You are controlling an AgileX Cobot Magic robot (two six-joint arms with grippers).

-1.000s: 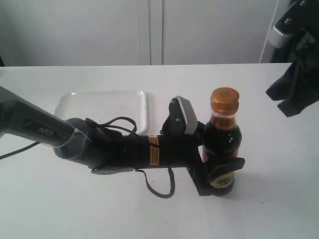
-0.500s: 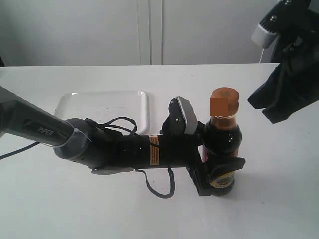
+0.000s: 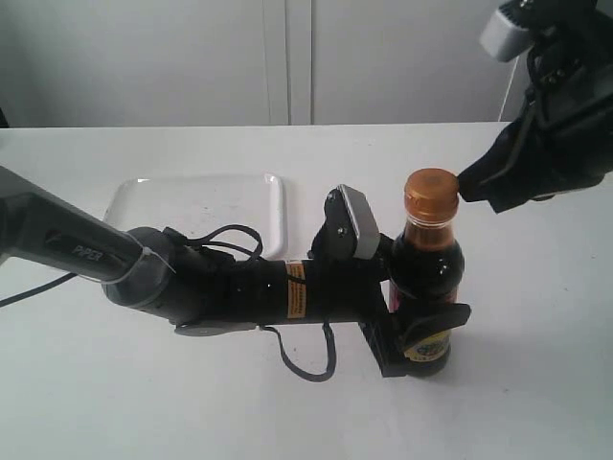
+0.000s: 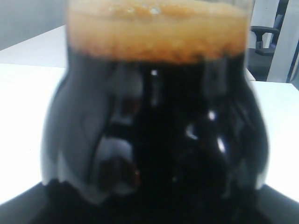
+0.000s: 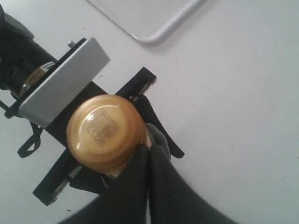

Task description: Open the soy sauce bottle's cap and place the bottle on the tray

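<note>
The soy sauce bottle point(image 3: 426, 287) stands upright on the white table, right of centre, and its dark body point(image 4: 154, 130) fills the left wrist view. My left gripper point(image 3: 421, 331) is shut on the bottle's lower body, reaching in from the left. The golden-brown cap point(image 3: 430, 195) is closed on the neck; from above the cap point(image 5: 105, 133) shows a printed top. My right gripper point(image 3: 466, 184) hangs just right of the cap, its two dark fingers pressed together, shut and empty, with the fingertips point(image 5: 148, 150) at the cap's edge. The white tray point(image 3: 201, 208) lies flat to the left of the bottle.
The left arm point(image 3: 163, 278) lies low across the table in front of the tray, with a loose black cable point(image 3: 306, 364) beside it. The right arm point(image 3: 560, 115) comes down from the upper right. A white wall stands behind the table.
The right gripper has come to the left from the upper right corner and now sits beside the cap. The bottle and the left arm have not moved.
</note>
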